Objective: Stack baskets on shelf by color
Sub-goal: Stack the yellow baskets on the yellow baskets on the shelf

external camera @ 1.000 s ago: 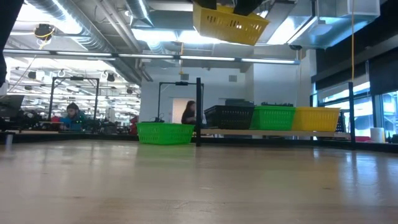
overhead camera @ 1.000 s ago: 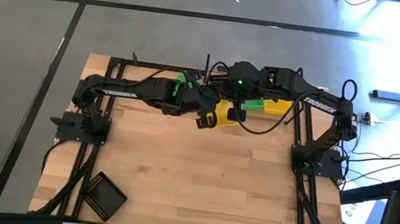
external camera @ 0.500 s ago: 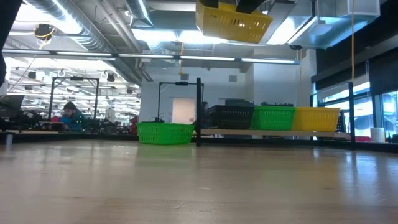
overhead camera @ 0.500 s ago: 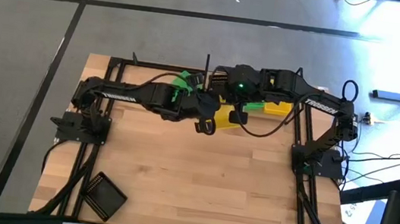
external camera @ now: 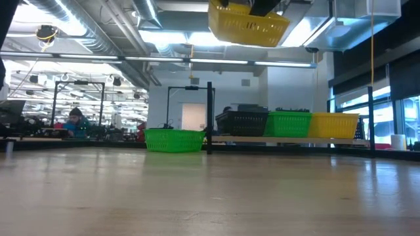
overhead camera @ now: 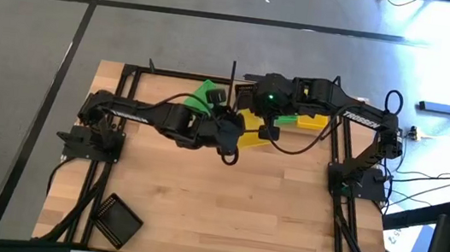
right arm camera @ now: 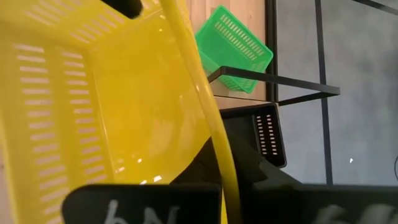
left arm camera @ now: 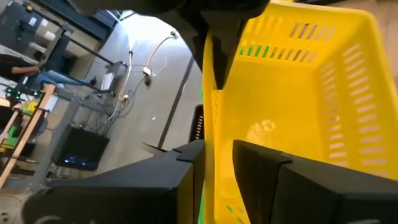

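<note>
A black basket [overhead camera: 116, 219] with a ribbed floor lies flat at the near left corner of the plank table [overhead camera: 224, 203]. The left gripper [left arm camera: 217, 158] straddles one thin wall of a slotted yellow plastic basket [external camera: 248, 22], fingers slightly parted. A green basket [external camera: 174, 139] sits beside a black post. The right gripper [right arm camera: 227, 180] pinches the same rim. Black, green and yellow baskets line the pale shelf [external camera: 289, 139]
</note>
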### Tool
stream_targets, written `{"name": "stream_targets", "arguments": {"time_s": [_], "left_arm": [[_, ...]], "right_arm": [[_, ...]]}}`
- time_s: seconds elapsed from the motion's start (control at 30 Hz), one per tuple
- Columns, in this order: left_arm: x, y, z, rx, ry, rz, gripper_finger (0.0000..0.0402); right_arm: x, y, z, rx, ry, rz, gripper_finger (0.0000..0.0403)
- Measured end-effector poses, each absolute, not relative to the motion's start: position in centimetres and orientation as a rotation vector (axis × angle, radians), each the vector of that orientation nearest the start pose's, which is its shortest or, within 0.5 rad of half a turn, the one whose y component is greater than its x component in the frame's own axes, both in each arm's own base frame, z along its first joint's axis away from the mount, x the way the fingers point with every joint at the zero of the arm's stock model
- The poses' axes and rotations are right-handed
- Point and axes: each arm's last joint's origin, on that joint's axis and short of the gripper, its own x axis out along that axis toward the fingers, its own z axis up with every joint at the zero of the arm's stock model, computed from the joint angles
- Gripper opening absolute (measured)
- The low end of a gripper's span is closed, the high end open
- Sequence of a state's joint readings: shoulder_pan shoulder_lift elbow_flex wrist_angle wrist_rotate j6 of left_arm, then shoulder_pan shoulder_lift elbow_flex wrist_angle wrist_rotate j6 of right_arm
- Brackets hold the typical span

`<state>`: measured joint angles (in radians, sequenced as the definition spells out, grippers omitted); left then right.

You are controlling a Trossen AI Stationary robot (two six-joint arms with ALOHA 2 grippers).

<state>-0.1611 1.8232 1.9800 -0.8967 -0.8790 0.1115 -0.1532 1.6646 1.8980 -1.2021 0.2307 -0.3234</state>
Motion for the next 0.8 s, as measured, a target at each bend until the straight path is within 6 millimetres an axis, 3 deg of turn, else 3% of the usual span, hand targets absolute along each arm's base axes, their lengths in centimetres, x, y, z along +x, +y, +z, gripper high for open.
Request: {"name": "stream_targets", "arguments": {"time_s": [0.33, 0.8], "left_arm": [[38.0, -6.0, 40.4, 0.544, 0.634, 0.677, 0.0068], [37.4, -7.3, 41.6, 0.491, 0.553, 0.651, 0.0067]], "right_arm": [[31.8, -5.8, 40.1, -0.334, 1.043, -0.223, 0.0002], [31.7, -5.9, 40.1, -0.359, 1.054, -0.284, 0.0]]}}
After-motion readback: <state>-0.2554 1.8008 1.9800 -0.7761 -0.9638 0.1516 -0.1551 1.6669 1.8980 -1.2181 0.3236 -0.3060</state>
